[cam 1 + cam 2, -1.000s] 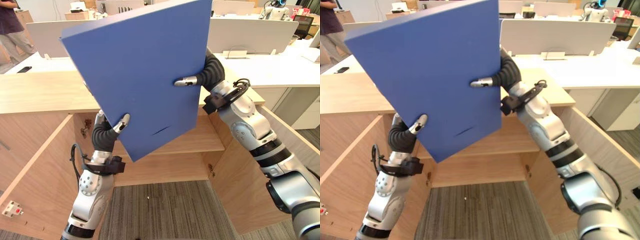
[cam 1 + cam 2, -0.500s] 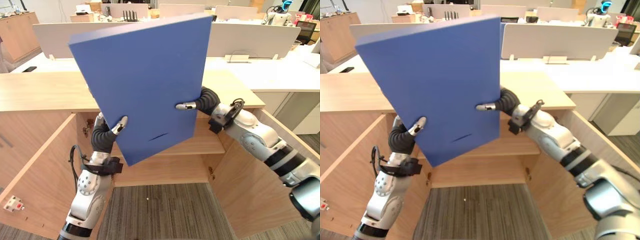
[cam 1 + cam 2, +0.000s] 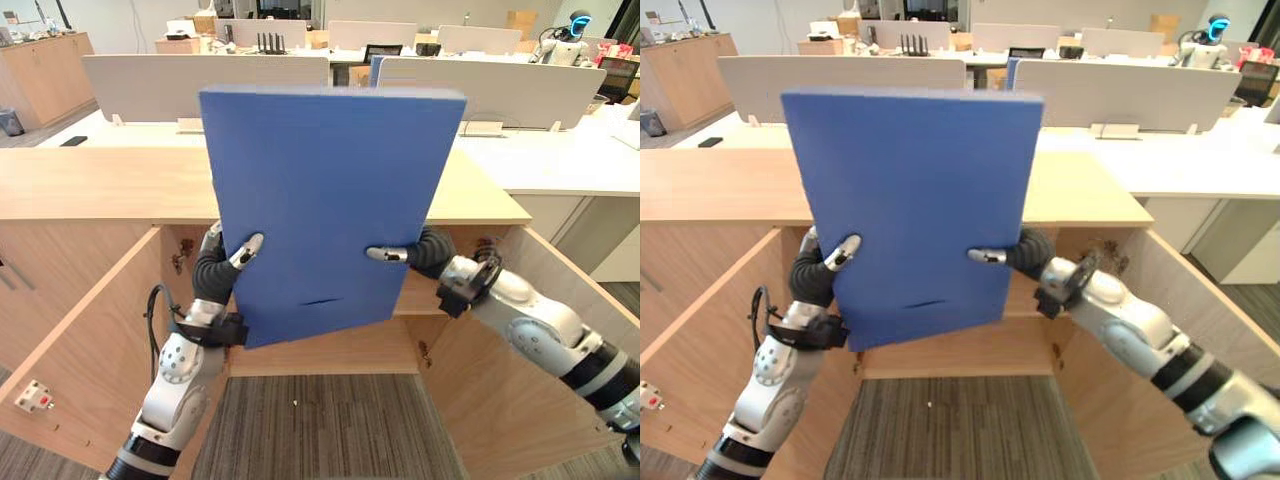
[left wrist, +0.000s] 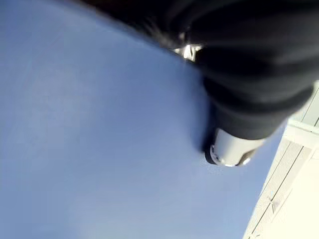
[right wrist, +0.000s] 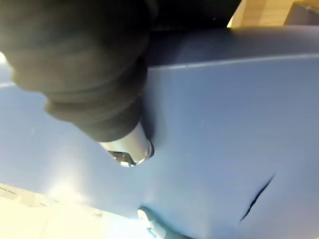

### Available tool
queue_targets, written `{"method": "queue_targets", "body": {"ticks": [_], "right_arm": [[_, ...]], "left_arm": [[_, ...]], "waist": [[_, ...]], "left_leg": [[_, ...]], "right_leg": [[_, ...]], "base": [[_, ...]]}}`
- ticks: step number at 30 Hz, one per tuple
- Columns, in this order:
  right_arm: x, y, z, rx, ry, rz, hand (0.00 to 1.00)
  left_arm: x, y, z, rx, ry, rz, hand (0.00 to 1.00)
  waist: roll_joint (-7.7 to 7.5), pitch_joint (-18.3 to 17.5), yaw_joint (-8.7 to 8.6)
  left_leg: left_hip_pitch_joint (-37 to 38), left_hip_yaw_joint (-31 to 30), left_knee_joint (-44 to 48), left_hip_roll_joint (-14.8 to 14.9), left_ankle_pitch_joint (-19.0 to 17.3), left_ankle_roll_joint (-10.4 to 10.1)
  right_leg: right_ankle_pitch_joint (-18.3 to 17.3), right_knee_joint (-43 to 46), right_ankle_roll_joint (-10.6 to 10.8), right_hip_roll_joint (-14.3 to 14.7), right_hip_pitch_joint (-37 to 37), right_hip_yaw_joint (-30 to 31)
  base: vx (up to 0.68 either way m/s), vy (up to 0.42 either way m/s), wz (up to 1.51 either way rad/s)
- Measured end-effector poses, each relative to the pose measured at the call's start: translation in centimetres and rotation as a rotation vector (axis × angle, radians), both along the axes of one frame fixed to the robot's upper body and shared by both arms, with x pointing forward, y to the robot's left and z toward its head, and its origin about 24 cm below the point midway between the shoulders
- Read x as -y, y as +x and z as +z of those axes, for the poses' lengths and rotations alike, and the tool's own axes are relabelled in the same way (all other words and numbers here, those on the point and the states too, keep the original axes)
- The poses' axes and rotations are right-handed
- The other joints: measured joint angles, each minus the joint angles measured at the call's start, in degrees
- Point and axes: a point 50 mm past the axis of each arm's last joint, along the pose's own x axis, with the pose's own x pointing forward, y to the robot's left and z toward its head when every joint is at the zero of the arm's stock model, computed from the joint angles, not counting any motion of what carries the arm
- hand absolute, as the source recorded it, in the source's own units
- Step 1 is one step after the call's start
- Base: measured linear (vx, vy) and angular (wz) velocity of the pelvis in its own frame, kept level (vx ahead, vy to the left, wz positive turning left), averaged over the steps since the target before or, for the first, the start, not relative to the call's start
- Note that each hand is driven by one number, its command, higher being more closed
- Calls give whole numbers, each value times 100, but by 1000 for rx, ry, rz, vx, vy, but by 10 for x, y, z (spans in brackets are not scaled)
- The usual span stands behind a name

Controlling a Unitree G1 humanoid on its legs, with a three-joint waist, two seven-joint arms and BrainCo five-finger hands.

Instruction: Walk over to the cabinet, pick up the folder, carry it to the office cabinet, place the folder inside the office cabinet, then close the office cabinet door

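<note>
A large flat blue folder point(image 3: 325, 200) stands upright in the air before the open light wooden cabinet point(image 3: 100, 185), hiding its middle. The left hand point(image 3: 215, 272) pinches the folder's lower left edge and the right hand point(image 3: 422, 250) its right edge, fingers hidden behind. Up close, each wrist view shows a thumb point(image 4: 229, 152) pressed flat on the blue cover. The right wrist view also catches a small slit point(image 5: 256, 196).
</note>
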Motion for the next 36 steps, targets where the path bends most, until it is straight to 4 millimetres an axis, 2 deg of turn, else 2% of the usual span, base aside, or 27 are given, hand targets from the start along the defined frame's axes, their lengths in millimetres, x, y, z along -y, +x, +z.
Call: {"method": "queue_targets", "body": {"ticks": [3,6,7,8,10,14,16,17,21,22,24,27,30,32,34,36], "right_arm": [[-6,-2,-6,-21,4,13,100],[-14,-5,-18,-43,-64,44,100],[-16,-7,-27,-79,-99,60,100],[-17,-8,-29,-85,-107,63,100],[-19,-8,-38,-83,-170,92,100],[-16,-9,-43,6,-304,134,100],[-10,-13,-51,22,-343,126,100],[-8,-17,-59,31,-387,117,100],[0,-27,-80,101,-581,128,100],[0,-27,-81,130,-618,133,100],[-3,-26,-86,249,-764,160,100],[-5,-22,-105,283,-881,159,100],[-7,-18,-125,302,-999,145,100],[-13,-12,-149,340,-1171,170,100],[-10,-8,-168,323,-1312,207,100],[-6,1,-176,295,-1380,201,100]], "left_arm": [[-5,-2,-3,-14,-41,12,0],[-12,-20,-30,-139,-84,18,0],[-14,-30,-45,-209,-86,19,0],[-14,-32,-48,-225,-84,17,0],[-16,-48,-73,-349,-63,-6,0],[-15,-67,-112,-531,-34,-51,0],[-13,-74,-130,-603,-34,-56,0],[-13,-79,-146,-674,-38,-51,0],[-10,-109,-202,-965,-100,-2,0],[-11,-114,-209,-1003,-114,12,0],[-23,-132,-236,-1154,-167,126,0],[-44,-150,-257,-1294,-134,250,0],[-50,-162,-267,-1378,-103,298,0],[-50,-172,-276,-1461,-82,325,0],[-53,-168,-276,-1463,-44,334,0],[-53,-166,-276,-1456,-12,336,0]], "waist": [[7,5,-32],[7,12,-141],[7,30,-175],[8,35,-179],[6,129,-206],[-9,204,-199],[-18,214,-164],[-16,214,-158],[-28,235,-153],[-31,238,-156],[-36,246,-149],[-37,269,-138],[-25,344,-89],[-30,439,-68],[-18,494,9],[0,597,34]], "left_leg": [[1,12,0,18,1,-9],[8,27,-2,34,-4,-17],[13,28,-4,37,-4,-17],[13,28,-5,37,-4,-17],[40,30,-9,48,-3,-18],[17,37,-42,58,-2,-21],[8,33,-45,82,-11,-24],[6,34,-46,81,-15,-19],[1,43,-47,94,-44,-10],[1,46,-48,99,-51,-14],[9,43,-46,100,-75,-39],[13,-9,-45,128,-89,-59],[14,-25,-45,126,-92,-63],[14,-32,-46,122,-91,-63],[15,-34,-46,106,-91,-63],[8,-37,-46,90,-89,-59]], "right_leg": [[-29,79,16,6,-43,22],[-40,94,23,20,-54,36],[-48,95,27,22,-53,36],[-49,95,28,22,-53,36],[-52,87,28,31,-56,37],[-87,-49,28,53,-49,36],[-82,-111,28,45,-28,31],[-60,-167,49,46,-10,30],[-6,-300,79,79,34,28],[-1,-316,81,88,39,30],[24,-360,53,150,85,21],[24,-427,53,194,153,-48],[24,-436,54,195,168,-68],[25,-429,53,190,163,-69],[26,-423,53,175,163,-71],[31,-421,62,160,156,-72]], "base": [[-3,-7,-3],[0,-7,-2],[0,0,0],[0,0,0],[-16,-1,0],[-31,1,-1],[0,0,0],[34,-1,-1],[49,-6,-3],[53,-15,-3],[49,-24,0],[32,-30,8],[5,-6,3],[0,0,0],[0,0,0],[0,0,0]]}}
